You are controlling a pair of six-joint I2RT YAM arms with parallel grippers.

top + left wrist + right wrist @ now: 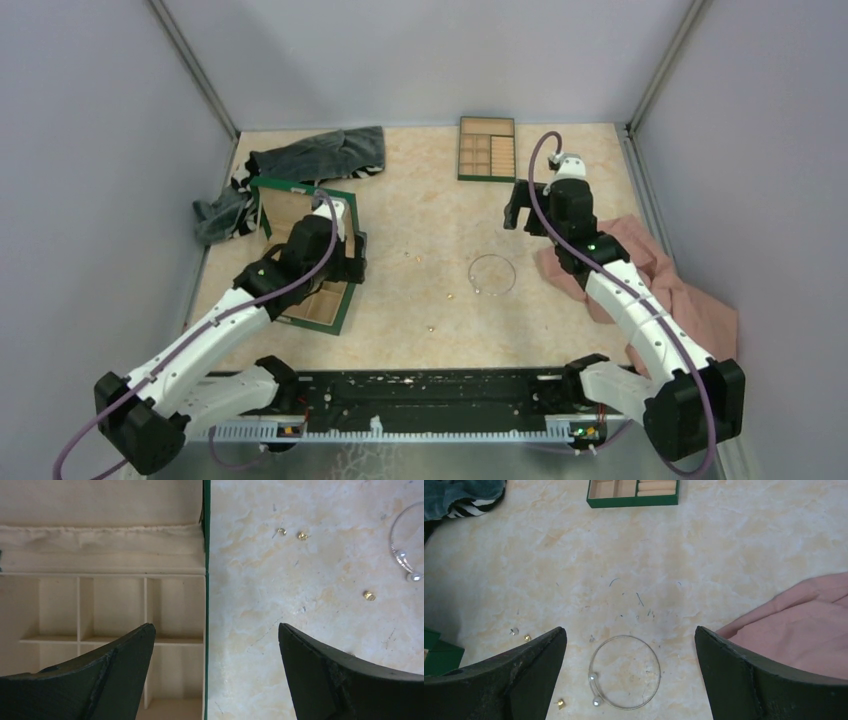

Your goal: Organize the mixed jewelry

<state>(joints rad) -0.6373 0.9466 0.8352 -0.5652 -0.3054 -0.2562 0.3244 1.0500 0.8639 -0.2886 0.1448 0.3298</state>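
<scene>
Top external view has the silver hoop (472, 270) lying flat on the bare table (420, 200), roughly midway between the two arms. A few gold studs (418, 257) are scattered to its left and nearer the arm bases. None of it is in a compartment yet, so I'd say the sorting hasn't really got going.

Right gripper (630, 632) is spread wide with nothing in it, hanging beyond the hoop and to its right. In its wrist view the hoop sits just below the gap between the fingers. Left gripper (215, 629) is wide open and empty too. It's moving right over the wall of the green box (206, 555), one finger over the compartments and the other over the table.

Stuff I'd worry about:
- That hoop is thin wire flat on a hard top, so fingers coming down could just skate over it. They could also pinch one side and flick it away.
- One stud sits right by the hoop's bead ends, so a sloppy approach probably knocks it off somewhere.
- Pink cloth (804, 625) is close on the right, and something that tiny getting flicked under it would be a pain to find.
- If the left arm drops straight down from where it is, it lands on the box wall.
</scene>
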